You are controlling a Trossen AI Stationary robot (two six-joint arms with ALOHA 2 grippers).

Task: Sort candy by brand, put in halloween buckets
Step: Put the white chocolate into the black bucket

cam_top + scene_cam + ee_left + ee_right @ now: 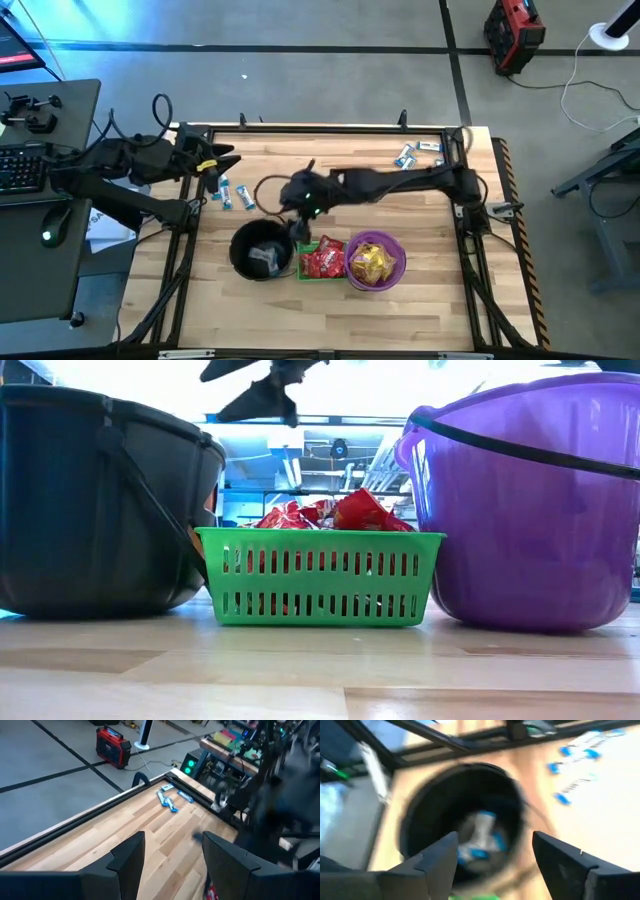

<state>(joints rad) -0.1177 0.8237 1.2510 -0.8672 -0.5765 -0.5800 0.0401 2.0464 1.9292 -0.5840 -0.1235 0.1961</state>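
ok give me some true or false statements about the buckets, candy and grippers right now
1. The right gripper is open above the black pail. True.
2. The green basket holds yellow candy. False: it holds red candy; the yellow candy is in the purple bucket.
3. Blue-and-white candy lies loose on the table. True, near the left gripper and also at the far right corner.
4. The left gripper is shut on a candy. False: it is open and empty.
5. The green basket stands between the pail and the purple bucket. True.
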